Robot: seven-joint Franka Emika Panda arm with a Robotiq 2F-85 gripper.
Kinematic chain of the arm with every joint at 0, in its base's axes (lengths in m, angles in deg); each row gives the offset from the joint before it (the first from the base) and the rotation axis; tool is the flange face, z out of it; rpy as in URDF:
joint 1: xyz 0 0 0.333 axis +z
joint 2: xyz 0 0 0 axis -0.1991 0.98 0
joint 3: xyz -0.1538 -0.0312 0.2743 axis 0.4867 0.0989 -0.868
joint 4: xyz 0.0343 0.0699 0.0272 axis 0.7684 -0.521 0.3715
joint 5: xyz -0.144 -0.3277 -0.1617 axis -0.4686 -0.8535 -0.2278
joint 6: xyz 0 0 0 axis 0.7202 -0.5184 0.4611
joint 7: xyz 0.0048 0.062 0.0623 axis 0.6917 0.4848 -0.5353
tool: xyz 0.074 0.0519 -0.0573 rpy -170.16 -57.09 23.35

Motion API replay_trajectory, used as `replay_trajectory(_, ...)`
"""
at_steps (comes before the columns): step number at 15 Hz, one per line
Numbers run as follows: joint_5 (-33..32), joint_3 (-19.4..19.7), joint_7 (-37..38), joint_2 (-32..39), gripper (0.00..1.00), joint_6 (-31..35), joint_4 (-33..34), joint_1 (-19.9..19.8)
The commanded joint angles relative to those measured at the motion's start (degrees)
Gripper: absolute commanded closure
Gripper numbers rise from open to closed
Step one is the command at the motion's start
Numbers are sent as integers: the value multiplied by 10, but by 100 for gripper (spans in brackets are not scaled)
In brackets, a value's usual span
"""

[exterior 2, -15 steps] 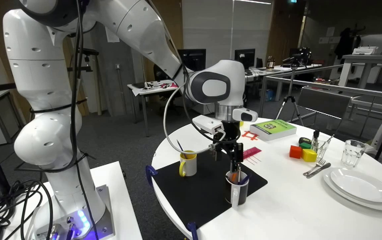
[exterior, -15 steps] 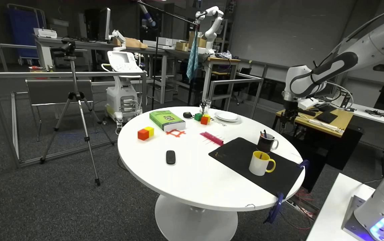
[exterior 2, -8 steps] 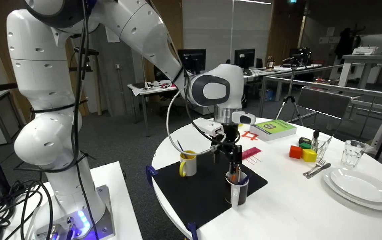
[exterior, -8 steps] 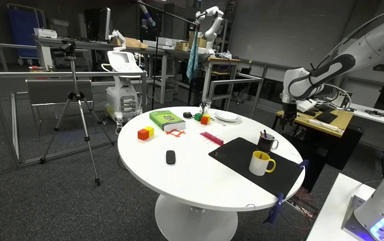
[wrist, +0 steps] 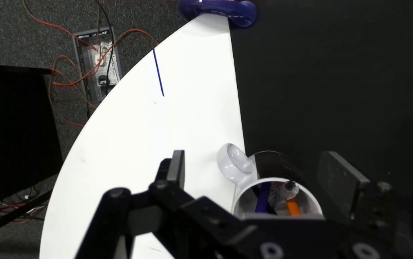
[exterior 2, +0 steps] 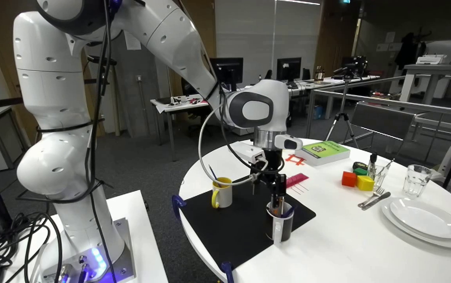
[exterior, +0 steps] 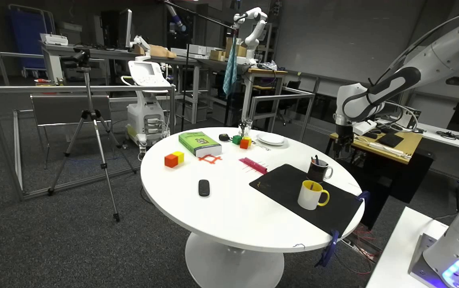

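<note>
In an exterior view, the yellow-handled mug stands left; then there's our gripper, spread wide, empty, just over the dark mug and its pens. We judge: reach well along, no grasp yet.

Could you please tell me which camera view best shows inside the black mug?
The wrist view: it looks down into the black mug, showing a blue item and an orange item, though the gripper hides part. Both exterior views show that mug mostly from the side, with less of the inside in view.
</note>
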Motion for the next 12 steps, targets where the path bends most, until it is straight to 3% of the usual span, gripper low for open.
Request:
replay_trajectory(1, -36, 1, 32, 22, 0, 15, 17, 10)
replay_trajectory(2, -13, 0, 12, 11, 0, 2, 6, 5)
replay_trajectory(9, -13, -1, 14, 16, 0, 3, 6, 6)
replay_trajectory(12, 34, -2, 8, 9, 0, 36, -2, -3)
